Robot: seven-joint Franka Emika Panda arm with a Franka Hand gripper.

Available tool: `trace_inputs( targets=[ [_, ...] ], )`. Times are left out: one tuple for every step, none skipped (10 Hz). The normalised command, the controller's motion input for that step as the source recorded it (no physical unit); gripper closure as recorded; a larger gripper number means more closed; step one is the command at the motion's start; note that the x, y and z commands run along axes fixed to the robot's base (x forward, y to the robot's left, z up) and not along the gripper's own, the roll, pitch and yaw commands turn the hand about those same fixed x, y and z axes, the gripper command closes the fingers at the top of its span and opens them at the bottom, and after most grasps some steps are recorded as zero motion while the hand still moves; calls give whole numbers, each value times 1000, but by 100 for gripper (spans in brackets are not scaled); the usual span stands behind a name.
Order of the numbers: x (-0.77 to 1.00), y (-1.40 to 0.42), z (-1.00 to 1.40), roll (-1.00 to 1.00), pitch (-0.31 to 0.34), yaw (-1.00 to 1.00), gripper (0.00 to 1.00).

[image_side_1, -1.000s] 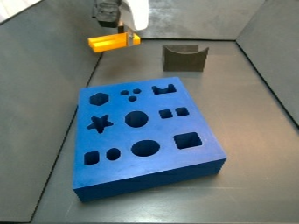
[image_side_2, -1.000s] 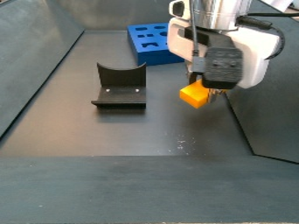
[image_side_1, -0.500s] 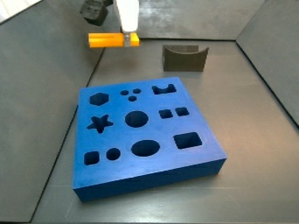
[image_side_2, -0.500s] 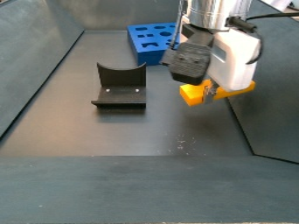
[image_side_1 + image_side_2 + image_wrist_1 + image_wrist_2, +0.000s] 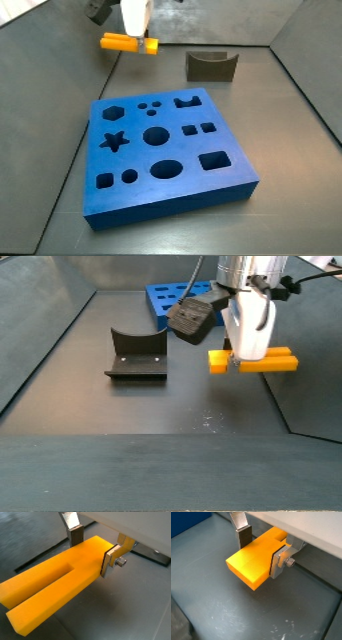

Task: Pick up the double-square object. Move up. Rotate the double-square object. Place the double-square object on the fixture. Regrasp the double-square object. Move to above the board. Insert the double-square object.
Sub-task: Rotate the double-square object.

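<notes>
My gripper (image 5: pixel 135 38) is shut on the double-square object (image 5: pixel 127 43), a yellow-orange slotted block, and holds it level in the air above the floor. In both wrist views the silver fingers (image 5: pixel 110 558) (image 5: pixel 280 561) clamp the block's sides near its solid end (image 5: pixel 254 559); its lengthwise slot (image 5: pixel 50 574) points away from the jaws. In a side view the block (image 5: pixel 251 360) hangs to the right of the fixture (image 5: pixel 135 356). The dark notched fixture (image 5: pixel 210 66) stands at the back. The blue board (image 5: pixel 163 152) with shaped holes lies on the floor, also in a side view (image 5: pixel 171 303).
Grey walls enclose the floor on the back and sides (image 5: pixel 227 25). A dark cable and camera housing (image 5: pixel 195 316) hang beside the wrist.
The wrist has turned about its axis with the block in it. The block has swung round to lie level and broadside.
</notes>
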Motion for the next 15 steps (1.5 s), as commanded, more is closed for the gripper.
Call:
trace_inputs(
  targets=[
    [-6, 23, -11, 0, 1, -1000, 100],
    [-6, 23, -11, 0, 1, -1000, 100],
    [-6, 22, -11, 0, 2, -1000, 100],
    [-6, 23, -11, 0, 2, -1000, 100],
    [-6, 23, -11, 0, 2, -1000, 100],
    [-6, 23, -11, 0, 2, -1000, 100],
    [-6, 23, -11, -1, 2, -1000, 100],
    [-6, 23, -11, -1, 2, -1000, 100],
    [-6, 23, -11, -1, 2, -1000, 100],
    [-6, 22, -11, -1, 3, -1000, 100],
    [-6, 23, -11, -1, 3, -1000, 100],
    [-6, 23, -11, -1, 3, -1000, 100],
    [-7, 23, -11, -1, 3, -1000, 100],
    [-7, 23, -11, -1, 4, -1000, 100],
    [-7, 23, -11, -1, 4, -1000, 100]
  ],
)
